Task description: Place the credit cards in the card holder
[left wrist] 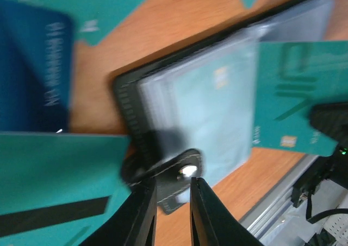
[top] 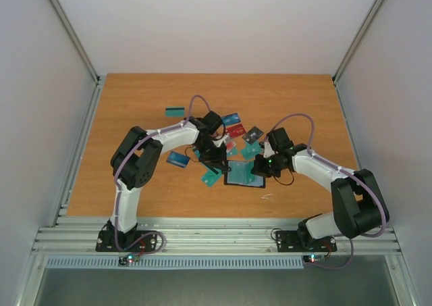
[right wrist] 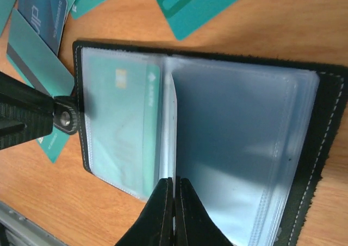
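A fixed camera high above the near edge looks down and away over the whole table (top: 135, 103). Both wrist cameras hang very close over its middle, aimed steeply down. All three views share the open card holder (top: 244, 174); the left wrist camera faces right across it.

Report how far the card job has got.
Done: the card holder lies open on the table with one teal card inside a clear sleeve. In hand: the left gripper is part open at the holder's snap tab, while the shut right gripper holds another teal card upright over the holder. Left: many loose cards lie around the holder, unfiled.
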`<state>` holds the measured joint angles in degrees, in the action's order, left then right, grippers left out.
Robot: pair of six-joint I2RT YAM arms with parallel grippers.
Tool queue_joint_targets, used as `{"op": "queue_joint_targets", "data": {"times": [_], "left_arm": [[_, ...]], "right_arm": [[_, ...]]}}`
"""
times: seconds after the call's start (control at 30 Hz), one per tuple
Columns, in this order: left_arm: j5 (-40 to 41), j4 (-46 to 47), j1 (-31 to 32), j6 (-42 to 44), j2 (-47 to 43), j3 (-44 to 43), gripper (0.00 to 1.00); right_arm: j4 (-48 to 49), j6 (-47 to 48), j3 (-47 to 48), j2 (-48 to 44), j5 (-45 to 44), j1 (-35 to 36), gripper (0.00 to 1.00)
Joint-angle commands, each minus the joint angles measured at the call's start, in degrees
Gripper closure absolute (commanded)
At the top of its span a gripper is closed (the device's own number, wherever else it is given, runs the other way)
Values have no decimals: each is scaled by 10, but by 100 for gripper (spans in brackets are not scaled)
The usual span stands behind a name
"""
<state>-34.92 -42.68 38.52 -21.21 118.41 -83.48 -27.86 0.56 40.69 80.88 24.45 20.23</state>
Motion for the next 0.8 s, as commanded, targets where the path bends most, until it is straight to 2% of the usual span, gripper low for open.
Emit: {"op": "queue_joint_targets", "data": {"times": [0.0,0.37,0.77], "left_arm": [[19,8,-17,10,-40,27,81],[6,12,-15,21,-31,19,82],[5,-2,-15,33,-9,4,84]], "right_arm": [[-36,22,28,7,-47,1,99],[-75,74,61,-12,7,-6,99],[-74,75,63,41,74,-26,99]]}}
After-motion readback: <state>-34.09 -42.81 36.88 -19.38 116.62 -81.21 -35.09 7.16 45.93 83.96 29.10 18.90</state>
